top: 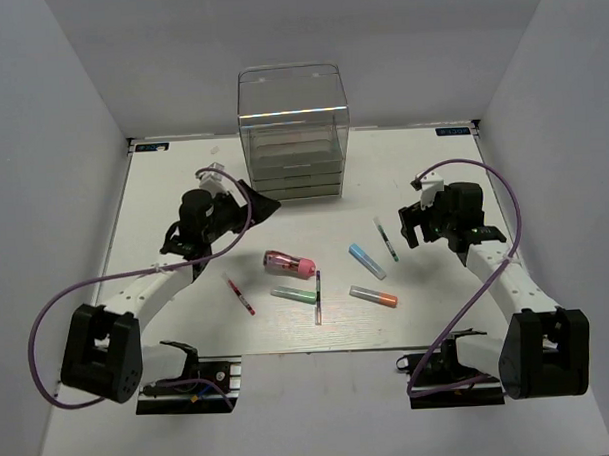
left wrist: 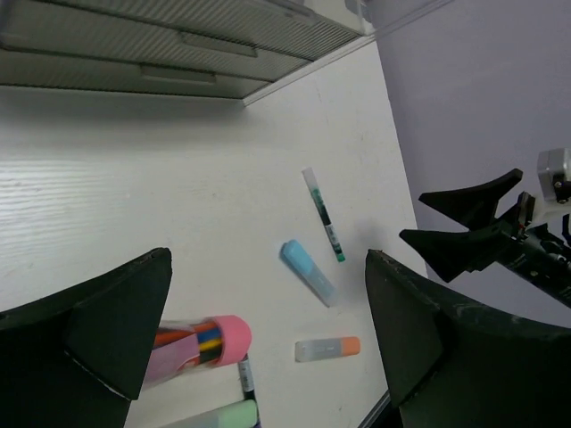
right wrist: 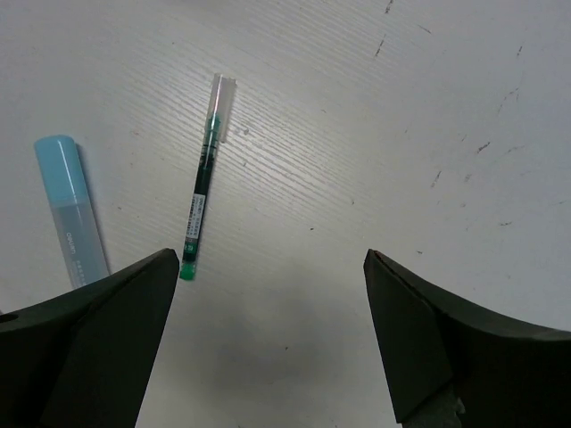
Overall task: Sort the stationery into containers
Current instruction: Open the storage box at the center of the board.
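Task looks barely begun, going by how things lie. All the stationery I can count is loose on the surface (top: 483, 172), and none of it is in the clear drawer box (top: 293, 133).

The box stands at the far edge, centre. Its stacked drawers look pushed in. I can't make out anything inside them.

Items in the middle of the surface, well apart from the box:
- pink tube (top: 290, 263), lying on its side with coloured sticks showing inside it in the left wrist view
- green marker (top: 294, 295), just near-side of the tube
- dark pen (top: 318, 296), right beside the green marker
- red pen (top: 241, 296), off to the left on its own
- light-blue marker (top: 367, 261), right of centre
- thin green-tipped pen (top: 386, 239), just beside the blue marker, not touching
- grey-orange marker (top: 373, 297), nearest the arms on the right

Left claw (top: 256, 203) is spread wide and holds nothing. It hangs between the box and the pink tube.

Right claw (top: 413, 227) is also wide and holds nothing. It sits over bare surface just right of the green-tipped pen.

My read is that seven items are left to sort, and a drawer likely needs pulling out first.
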Motion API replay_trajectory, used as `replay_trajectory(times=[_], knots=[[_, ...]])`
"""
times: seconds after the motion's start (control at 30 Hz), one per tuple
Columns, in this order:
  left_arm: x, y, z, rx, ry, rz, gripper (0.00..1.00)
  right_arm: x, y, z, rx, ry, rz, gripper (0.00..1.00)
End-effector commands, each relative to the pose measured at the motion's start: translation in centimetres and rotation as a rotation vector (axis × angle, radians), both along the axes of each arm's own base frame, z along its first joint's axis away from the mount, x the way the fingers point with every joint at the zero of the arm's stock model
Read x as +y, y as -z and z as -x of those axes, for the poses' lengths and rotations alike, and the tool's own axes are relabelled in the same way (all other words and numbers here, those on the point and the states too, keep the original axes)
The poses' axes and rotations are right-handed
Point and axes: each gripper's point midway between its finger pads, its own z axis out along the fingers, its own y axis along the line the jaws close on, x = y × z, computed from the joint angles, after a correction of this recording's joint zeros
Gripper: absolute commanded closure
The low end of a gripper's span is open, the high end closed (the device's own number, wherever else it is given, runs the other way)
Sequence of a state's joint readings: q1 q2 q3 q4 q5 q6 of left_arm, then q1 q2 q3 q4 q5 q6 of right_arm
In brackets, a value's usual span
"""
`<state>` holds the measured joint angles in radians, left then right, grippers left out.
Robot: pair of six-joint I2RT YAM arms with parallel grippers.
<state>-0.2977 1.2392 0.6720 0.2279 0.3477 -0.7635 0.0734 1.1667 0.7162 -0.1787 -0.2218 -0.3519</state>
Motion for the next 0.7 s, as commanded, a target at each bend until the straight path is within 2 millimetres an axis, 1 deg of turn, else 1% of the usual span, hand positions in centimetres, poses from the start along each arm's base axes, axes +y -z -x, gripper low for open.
replay_trajectory(times=[0.0,0.03,0.1,0.13,0.17,0.2,0.23,0.27,0.3,0.33,0.37,0.4,0.43,0.47,0.5,0.53,0.57,0.6,0.63,0.67], knots=[[-2.0,-3.9,-1.6,-0.110,0.002,0.044,0.00,0.4,-2.5,-1.6,-0.081,-0.017,-0.009,0.10],[-2.2,-3.6,-2.2,-0.107,-0.021,0.054,0.00,0.3,-2.5,-1.7,-0.084,-0.018,-0.010,0.10],[-2.9,-3.8,-2.5,-0.112,-0.037,0.078,0.00,0.9,-2.9,-1.7,-0.102,-0.060,-0.013,0.10],[-3.1,-3.9,-2.9,-0.116,-0.064,0.103,0.00,1.5,-3.2,-1.5,-0.120,-0.131,-0.009,0.10],[-2.9,-4.4,-3.2,-0.126,-0.090,0.123,0.00,1.6,-3.1,-1.5,-0.113,-0.133,-0.009,0.10],[-3.3,-3.9,-3.2,-0.118,-0.094,0.134,0.00,2.6,-3.1,-0.9,-0.121,-0.226,-0.012,0.10],[-3.1,-4.1,-3.7,-0.117,-0.124,0.158,0.00,2.9,-3.0,-0.7,-0.113,-0.243,-0.016,0.11],[-3.4,-4.3,-3.8,-0.123,-0.132,0.176,0.02,3.2,-3.1,-0.8,-0.117,-0.253,-0.022,0.15],[-3.8,-4.1,-3.9,-0.116,-0.137,0.183,0.03,3.8,-3.4,-0.7,-0.121,-0.274,-0.050,0.19],[-3.6,-3.3,-4.5,-0.092,-0.165,0.190,0.04,3.9,-3.5,-0.9,-0.128,-0.278,-0.054,0.28],[-4.0,-3.4,-4.7,-0.086,-0.172,0.200,0.06,4.0,-3.5,-0.9,-0.129,-0.279,-0.060,0.36],[-4.4,-3.0,-4.8,-0.074,-0.179,0.207,0.13,4.3,-3.6,-0.9,-0.134,-0.286,-0.069,0.45],[-4.4,-2.3,-5.6,-0.060,-0.202,0.208,0.18,4.5,-3.6,-0.9,-0.135,-0.295,-0.074,0.54],[-4.4,-2.7,-6.1,-0.060,-0.220,0.239,0.24,4.8,-3.8,-0.9,-0.140,-0.309,-0.078,0.68],[-4.9,-2.3,-6.1,-0.051,-0.224,0.249,0.31,5.0,-3.6,-0.8,-0.138,-0.321,-0.081,0.73],[-4.7,-2.2,-6.6,-0.052,-0.245,0.260,0.45,5.5,-3.8,-0.7,-0.151,-0.343,-0.085,0.75],[-5.4,-1.6,-6.9,-0.035,-0.249,0.276,0.50,5.7,-3.6,-0.5,-0.149,-0.357,-0.092,0.75],[-5.2,-1.3,-7.3,-0.035,-0.273,0.286,0.55,6.1,-4.3,-0.9,-0.188,-0.370,-0.093,0.73],[-5.7,-1.4,-7.5,-0.035,-0.274,0.298,0.55,6.4,-4.0,-0.6,-0.184,-0.381,-0.103,0.69],[-5.7,-1.0,-7.9,-0.025,-0.288,0.303,0.55,6.7,-4.0,-0.5,-0.188,-0.388,-0.105,0.59]])
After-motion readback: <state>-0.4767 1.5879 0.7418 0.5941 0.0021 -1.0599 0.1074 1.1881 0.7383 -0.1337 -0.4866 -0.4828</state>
